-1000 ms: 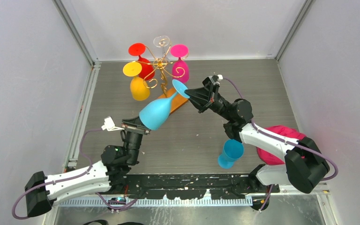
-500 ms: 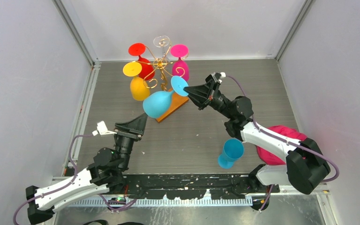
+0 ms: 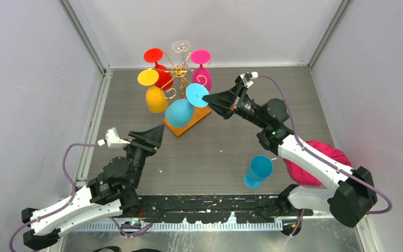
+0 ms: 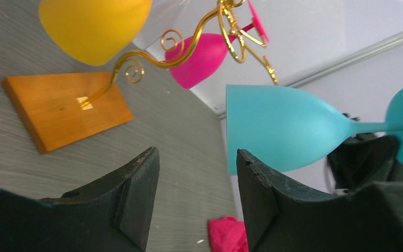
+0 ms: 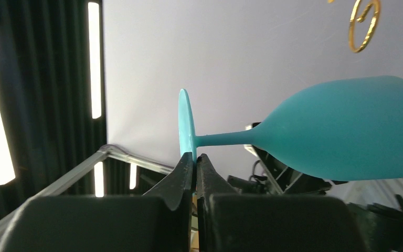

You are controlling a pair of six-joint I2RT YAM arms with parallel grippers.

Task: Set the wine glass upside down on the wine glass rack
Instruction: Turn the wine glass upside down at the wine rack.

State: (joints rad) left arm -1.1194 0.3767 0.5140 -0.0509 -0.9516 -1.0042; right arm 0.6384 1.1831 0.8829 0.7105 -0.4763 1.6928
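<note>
My right pincer (image 5: 194,157) is clamped edge-on on the thin foot disc of the matte teal wine glass (image 3: 179,113), which hangs bowl-down and tilted at the 5 to 6 o'clock side of the gold wire wine glass rack (image 3: 181,73). I cannot tell whether its stem sits in a scroll yet. I judge the glass light, rigid, smooth and breakable. A pinch on the disc lets the bowl swing, so the stem just under the foot seems the surer hold. My left pincer (image 4: 197,151) hangs with its fingers apart, holding nothing, at the rack's 7 o'clock. I count one rack on one orange-brown wooden base (image 4: 63,107). There are six glasses: red (image 3: 162,76), yellow (image 3: 156,98), pink (image 3: 203,79), clear (image 3: 180,46), my teal one, and a blue one (image 3: 257,170) standing on the table (image 3: 215,152) at 5 o'clock. One crumpled pink cloth (image 3: 322,157) lies at 4 o'clock.
</note>
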